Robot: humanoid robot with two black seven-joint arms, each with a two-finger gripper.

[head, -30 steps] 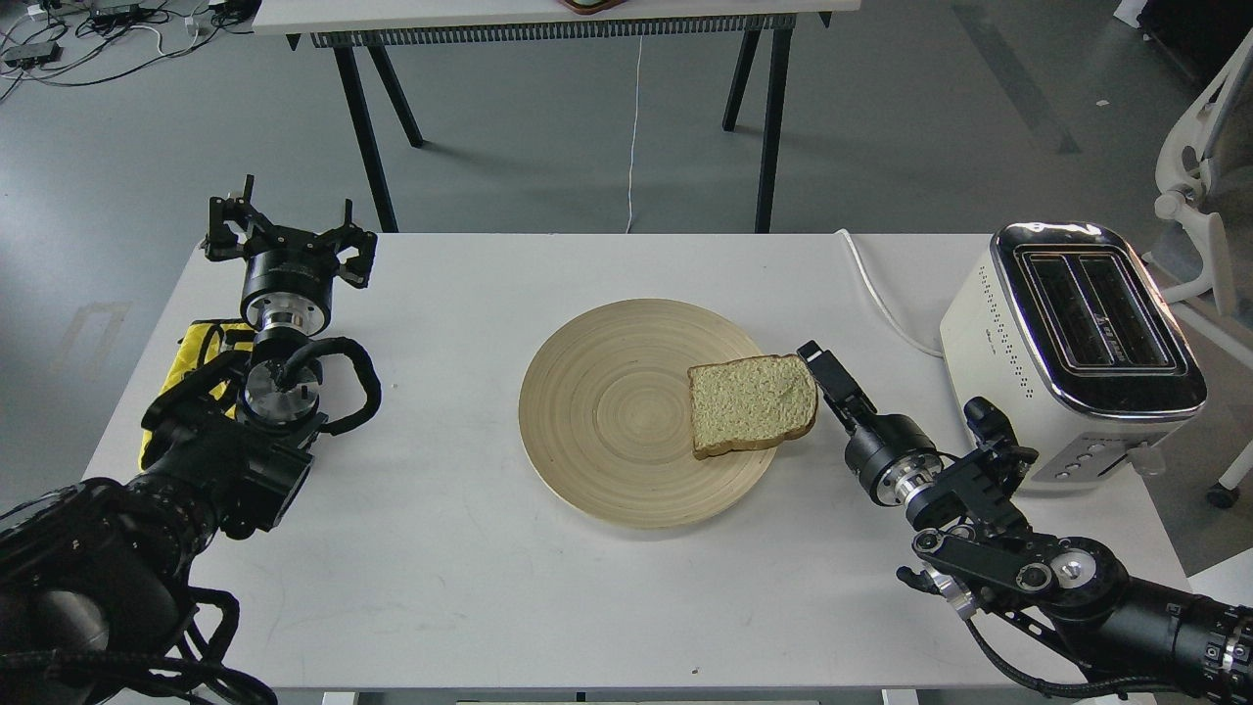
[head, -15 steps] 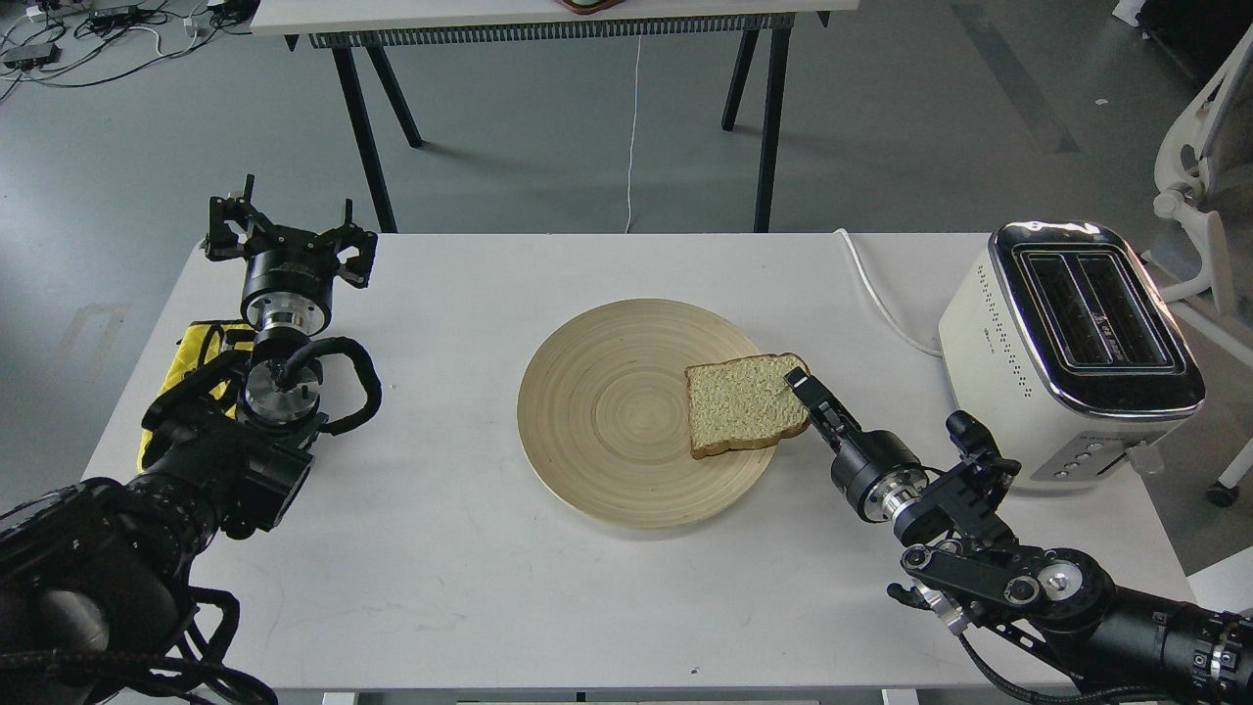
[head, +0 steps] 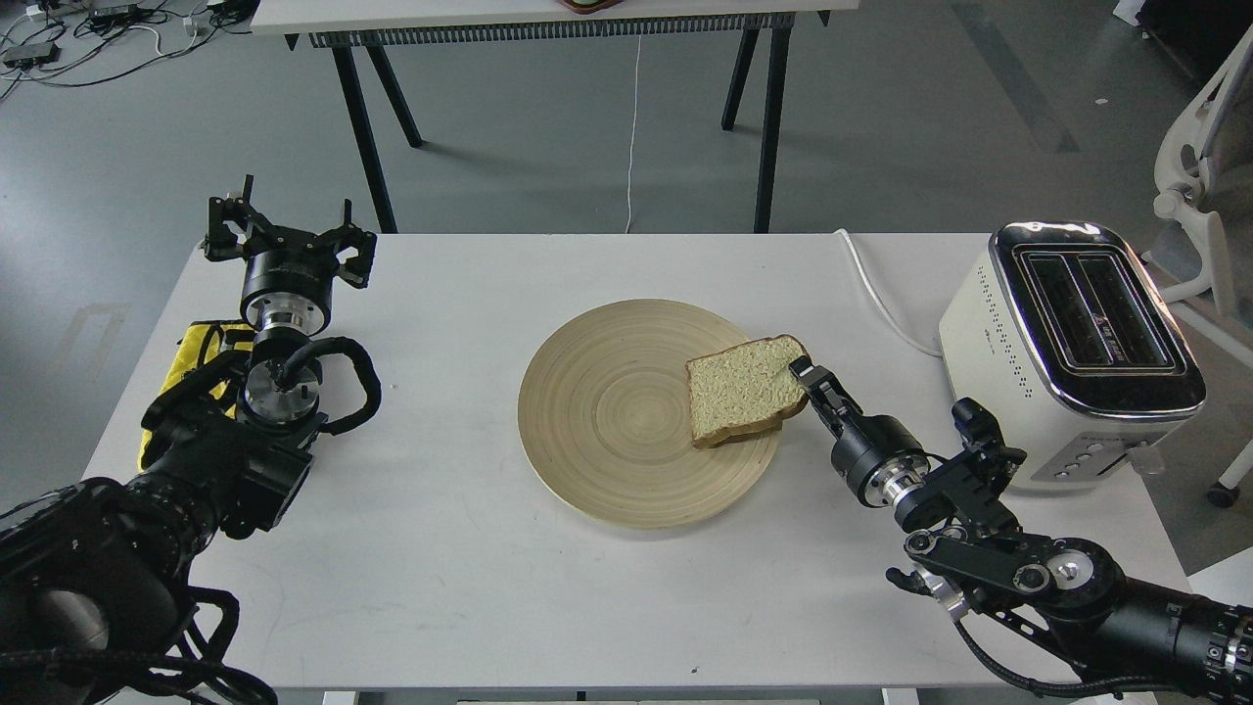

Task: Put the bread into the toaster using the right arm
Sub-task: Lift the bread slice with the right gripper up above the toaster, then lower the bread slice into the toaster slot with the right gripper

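Bread (head: 742, 389), a pale tan speckled slice with brown crust, is tilted up off the round wooden plate (head: 607, 431) at the plate's three o'clock, pinched at its right edge by the right end effector (head: 805, 380). The cream-white chrome-topped toaster (head: 1067, 352) stands on the white counter (head: 470, 568) at three o'clock. The left end effector (head: 289, 238) is spread wide at nine o'clock.
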